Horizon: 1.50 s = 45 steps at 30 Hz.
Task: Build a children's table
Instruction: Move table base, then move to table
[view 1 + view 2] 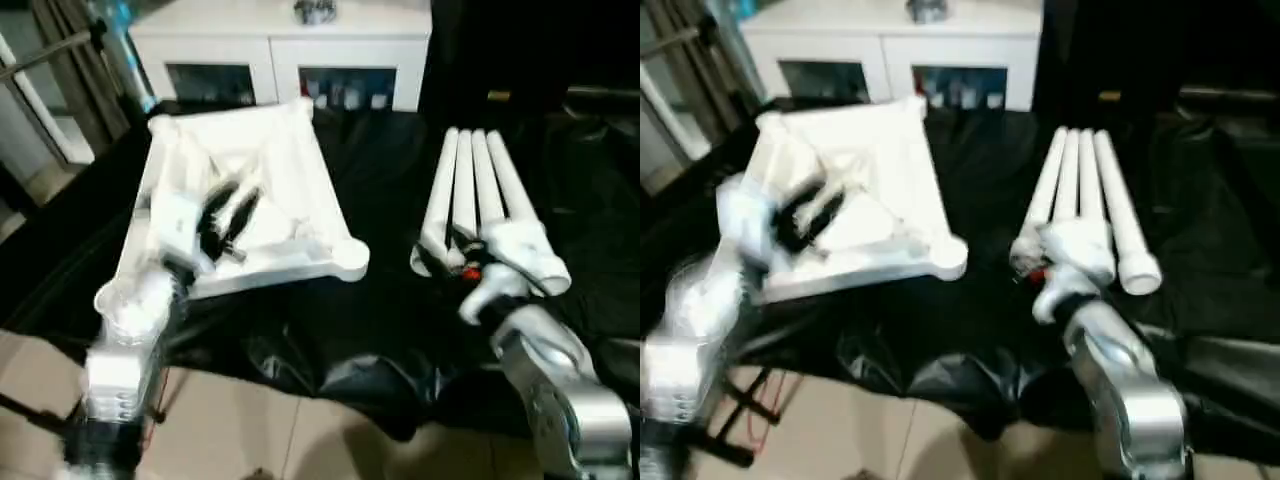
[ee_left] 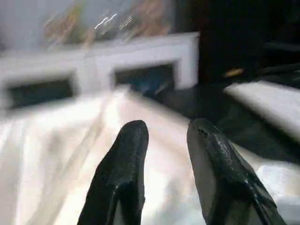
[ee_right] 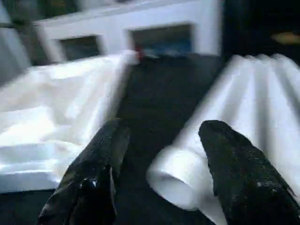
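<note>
Hovering over the tabletop [image 1: 290, 170], left fingers [image 2: 126, 154] part narrowly; right fingers [image 3: 234, 164] wide around a leg [image 3: 183, 180].

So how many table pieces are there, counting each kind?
White plastic rectangular tabletop, lying ribbed side up on the black cloth: 1
Long white tubular legs, side by side on the cloth: 4
Total: 5 pieces

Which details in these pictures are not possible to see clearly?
- Tabletop ribs: motion blur, left wrist view.
- Whether the right tool touches the nearest leg: blurred, right wrist view.
- Near ends of the legs: the right arm covers them, head views.
- Cabinet contents: too small, behind glass.
</note>
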Tool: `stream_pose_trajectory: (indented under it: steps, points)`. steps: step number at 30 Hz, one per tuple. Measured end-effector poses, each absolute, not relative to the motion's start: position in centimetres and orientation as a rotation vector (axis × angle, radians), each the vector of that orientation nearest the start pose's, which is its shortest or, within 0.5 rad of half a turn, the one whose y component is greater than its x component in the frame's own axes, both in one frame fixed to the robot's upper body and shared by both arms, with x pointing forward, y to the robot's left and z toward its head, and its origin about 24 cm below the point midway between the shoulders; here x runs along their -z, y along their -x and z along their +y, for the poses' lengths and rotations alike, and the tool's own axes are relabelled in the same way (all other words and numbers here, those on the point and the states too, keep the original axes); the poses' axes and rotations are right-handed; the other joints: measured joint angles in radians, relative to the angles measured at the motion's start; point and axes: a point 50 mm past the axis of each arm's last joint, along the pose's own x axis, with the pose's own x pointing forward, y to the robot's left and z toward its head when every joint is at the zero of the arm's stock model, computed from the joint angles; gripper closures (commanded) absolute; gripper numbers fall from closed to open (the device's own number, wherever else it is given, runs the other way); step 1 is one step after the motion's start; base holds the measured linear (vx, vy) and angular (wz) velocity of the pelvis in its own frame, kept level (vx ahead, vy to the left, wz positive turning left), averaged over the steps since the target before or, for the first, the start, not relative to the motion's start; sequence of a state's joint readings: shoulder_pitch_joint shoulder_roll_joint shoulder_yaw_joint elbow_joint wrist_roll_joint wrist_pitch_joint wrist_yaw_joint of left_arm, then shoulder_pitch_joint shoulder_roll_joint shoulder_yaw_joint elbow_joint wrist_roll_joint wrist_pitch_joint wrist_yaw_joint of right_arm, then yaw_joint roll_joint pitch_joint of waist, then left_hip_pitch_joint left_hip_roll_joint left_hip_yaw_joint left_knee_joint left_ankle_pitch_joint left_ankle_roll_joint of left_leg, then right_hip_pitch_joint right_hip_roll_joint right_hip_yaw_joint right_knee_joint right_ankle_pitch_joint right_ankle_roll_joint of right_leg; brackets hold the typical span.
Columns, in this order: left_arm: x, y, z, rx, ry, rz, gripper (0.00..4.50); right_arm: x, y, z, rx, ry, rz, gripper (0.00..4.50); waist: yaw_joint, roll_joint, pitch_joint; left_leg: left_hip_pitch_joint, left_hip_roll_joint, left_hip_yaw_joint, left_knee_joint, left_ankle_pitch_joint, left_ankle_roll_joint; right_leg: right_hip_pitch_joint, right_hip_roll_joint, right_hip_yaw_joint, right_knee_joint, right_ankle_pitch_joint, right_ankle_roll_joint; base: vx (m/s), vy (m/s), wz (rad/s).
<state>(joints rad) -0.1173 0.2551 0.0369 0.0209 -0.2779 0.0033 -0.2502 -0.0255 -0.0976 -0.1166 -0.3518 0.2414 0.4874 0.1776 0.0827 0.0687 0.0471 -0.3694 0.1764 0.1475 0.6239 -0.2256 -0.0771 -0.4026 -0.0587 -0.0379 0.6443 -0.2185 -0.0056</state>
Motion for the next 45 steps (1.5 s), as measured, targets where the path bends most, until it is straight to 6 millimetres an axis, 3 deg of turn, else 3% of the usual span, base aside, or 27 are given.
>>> stream_pose_trajectory:
  steps: [3,7,11,13,15,18,20,22,25,29,31,32,33,34,35,36,37,38,39,40,41,42,43,44,45]
  points:
    - [-8.3,-26.1,19.1,0.119,0.058,-0.097,2.88,-7.9,-24.6,-17.1,-0.108,-0.094,0.122,1.78,-0.004,0.0,0.0,0.0,0.0,0.0,-0.001,0.0,0.0,0.002,0.0,0.0,-0.003,0.0,0.001,0.0,0.0,0.0]
    - [-9.7,-25.7,18.0,0.154,0.049,-0.136,2.88,-7.9,-24.7,-16.4,-0.119,-0.049,0.111,1.78,0.0,0.0,0.0,0.0,0.0,0.0,-0.005,0.0,0.0,0.003,0.0,0.0,-0.006,-0.003,0.008,0.0,0.0,0.0]
    - [-9.6,-25.4,17.7,0.206,-0.047,-0.125,2.88,-7.8,-24.7,-16.8,-0.124,-0.019,0.115,1.78,0.0,0.001,-0.001,0.002,-0.001,0.0,-0.006,0.0,0.0,0.004,0.0,0.0,-0.009,-0.004,0.01,0.0,0.0,0.0]
    - [-8.9,-24.9,17.4,0.222,-0.078,-0.085,2.88,-7.7,-24.6,-16.8,-0.134,-0.01,0.122,1.78,-0.007,0.002,-0.001,0.01,-0.002,0.001,-0.014,-0.001,0.0,0.009,0.0,0.0,-0.017,-0.003,0.011,0.0,0.0,0.0]
    - [-8.8,-24.6,17.2,0.228,-0.075,-0.064,2.88,-7.6,-24.5,-16.5,-0.151,-0.005,0.127,1.78,-0.021,0.001,0.0,0.032,-0.003,0.002,-0.03,-0.001,0.0,0.029,0.001,-0.003,-0.034,-0.004,0.011,0.027,-0.001,0.01]
    - [-9.7,-24.1,17.0,0.232,-0.078,-0.092,2.88,-7.9,-24.5,-16.5,-0.175,0.009,0.117,1.78,-0.027,-0.022,0.005,0.059,-0.003,0.008,-0.052,-0.001,0.0,0.058,0.002,-0.005,-0.046,-0.013,0.011,0.06,-0.007,0.0]
    - [-9.8,-23.8,17.1,0.224,-0.079,-0.1,2.88,-8.1,-24.6,-16.7,-0.171,0.014,0.112,1.78,-0.031,-0.036,0.003,0.071,-0.003,0.01,-0.061,-0.002,0.001,0.071,0.003,-0.005,-0.054,-0.018,0.011,0.074,-0.01,0.01]
    - [-9.7,-23.3,17.3,0.2,-0.074,-0.093,2.88,-8.3,-24.7,-16.8,-0.178,0.004,0.1,1.78,-0.037,-0.047,-0.004,0.074,-0.003,0.01,-0.065,-0.01,0.002,0.078,0.004,-0.007,-0.065,-0.024,0.011,0.105,0.004,-0.01]
    - [-9.6,-22.9,17.7,0.177,-0.091,-0.076,2.88,-8.5,-24.8,-16.3,-0.218,-0.009,0.081,1.78,-0.037,-0.054,-0.01,0.08,-0.004,0.008,-0.063,-0.026,0.011,0.089,0.003,-0.009,-0.07,-0.036,0.006,0.119,0.021,0.03]
    - [-9.9,-22.2,17.2,0.209,-0.079,-0.066,2.88,-8.1,-24.4,-16.1,-0.259,-0.052,0.096,1.78,-0.026,-0.065,-0.015,0.089,-0.007,0.002,-0.052,-0.058,0.021,0.107,0.003,-0.007,-0.068,-0.066,0.008,0.145,0.032,0.07]
    - [-10.1,-22.3,17.1,0.23,-0.087,-0.069,2.88,-8.6,-24.3,-15.9,-0.27,-0.052,0.079,1.78,-0.027,-0.062,-0.02,0.094,-0.013,-0.01,-0.047,-0.07,0.03,0.107,0.003,-0.007,-0.059,-0.082,0.005,0.184,0.001,0.1]
    - [-10.1,-22.3,17.2,0.232,-0.088,-0.069,2.88,-8.8,-24.3,-15.8,-0.274,-0.05,0.068,1.78,-0.034,-0.061,-0.02,0.103,-0.019,-0.013,-0.046,-0.078,0.032,0.102,0.0,-0.006,-0.042,-0.093,0.006,0.192,-0.009,0.12]
    - [-10.1,-22.5,17.2,0.232,-0.075,-0.073,2.88,-9.2,-24.2,-15.8,-0.279,-0.05,0.055,1.78,-0.045,-0.06,-0.021,0.112,-0.03,-0.024,-0.038,-0.092,0.035,0.091,-0.01,-0.003,-0.002,-0.112,-0.005,0.172,-0.02,0.06]
    - [-10.3,-22.7,17.1,0.234,-0.067,-0.083,2.88,-9.5,-24.2,-15.7,-0.281,-0.05,0.044,1.78,-0.05,-0.064,-0.02,0.123,-0.036,-0.023,-0.031,-0.105,0.026,0.087,-0.019,0.004,0.012,-0.133,-0.002,0.172,-0.02,0.06]
    - [-10.4,-23.0,16.9,0.236,-0.057,-0.092,2.88,-9.6,-24.1,-15.9,-0.275,-0.049,0.04,1.78,-0.051,-0.07,-0.018,0.129,-0.042,-0.01,-0.02,-0.12,0.035,0.101,-0.014,0.029,0.025,-0.149,0.017,0.194,-0.021,-0.11]
    - [-10.5,-23.7,16.1,0.254,-0.027,-0.103,2.88,-9.5,-24.0,-16.6,-0.249,-0.043,0.048,1.78,-0.037,-0.066,-0.017,0.121,-0.039,-0.008,0.034,-0.135,0.078,0.127,0.02,0.085,0.018,-0.158,0.012,0.184,0.04,-0.08]
    - [-10.7,-24.0,15.1,0.292,-0.011,-0.114,2.88,-9.3,-23.9,-17.4,-0.214,-0.051,0.057,1.78,-0.017,-0.059,-0.015,0.102,-0.042,-0.012,0.091,-0.136,0.081,0.151,0.049,0.139,0.002,-0.16,0.01,0.184,0.04,-0.08]
    - [-10.8,-23.9,14.7,0.317,-0.009,-0.123,2.88,-9.3,-23.8,-18.0,-0.188,-0.053,0.061,1.78,0.012,-0.055,-0.015,0.079,-0.051,-0.02,0.146,-0.132,0.063,0.175,0.07,0.179,-0.017,-0.159,0.01,0.124,0.113,-0.14]
    - [-10.8,-23.7,14.9,0.321,-0.021,-0.122,2.88,-9.4,-23.8,-18.0,-0.189,-0.056,0.051,1.78,0.036,-0.042,-0.016,0.049,-0.062,-0.047,0.122,-0.115,0.002,0.2,0.105,0.216,-0.036,-0.148,0.023,0.034,0.09,-0.43]
    - [-10.9,-23.7,15.2,0.316,-0.038,-0.124,2.88,-9.6,-24.0,-17.7,-0.207,-0.052,0.042,1.78,0.039,-0.013,-0.022,0.038,-0.053,-0.065,0.047,-0.085,0.031,0.2,0.133,0.206,-0.028,-0.152,0.024,0.034,0.09,-0.43]
    - [-10.5,-23.4,16.2,0.288,-0.055,-0.104,2.88,-9.4,-24.2,-16.6,-0.244,-0.065,0.048,1.78,0.038,-0.027,-0.024,0.041,-0.054,-0.077,0.062,-0.103,0.044,0.167,0.116,0.153,0.032,-0.167,0.028,-0.014,0.001,-0.52]
    - [-9.6,-23.2,17.4,0.252,-0.071,-0.048,2.88,-9.3,-24.2,-15.2,-0.297,-0.078,0.058,1.78,0.011,-0.052,-0.023,0.057,-0.068,-0.094,0.054,-0.11,0.048,0.103,0.075,0.064,0.137,-0.167,0.04,0.078,-0.105,-0.38]
    - [-9.0,-23.1,17.6,0.256,-0.067,-0.01,2.88,-9.2,-24.4,-14.9,-0.3,-0.083,0.075,1.78,-0.009,-0.058,-0.026,0.068,-0.072,-0.105,0.045,-0.111,0.05,0.062,0.062,0.025,0.166,-0.162,0.049,0.078,-0.105,-0.38]
    - [-8.8,-23.2,17.6,0.271,-0.049,0.0,2.88,-9.2,-25.0,-14.8,-0.297,-0.081,0.089,1.78,-0.026,-0.065,-0.029,0.075,-0.076,-0.108,0.039,-0.112,0.052,0.019,0.047,0.013,0.158,-0.15,0.065,0.113,-0.106,-0.27]
    - [-9.0,-23.5,17.4,0.293,-0.03,-0.014,2.88,-9.7,-25.6,-14.8,-0.284,-0.075,0.082,1.78,-0.046,-0.08,-0.034,0.072,-0.09,-0.104,0.038,-0.111,0.049,-0.024,0.014,0.008,0.098,-0.103,0.063,0.056,-0.043,-0.2]
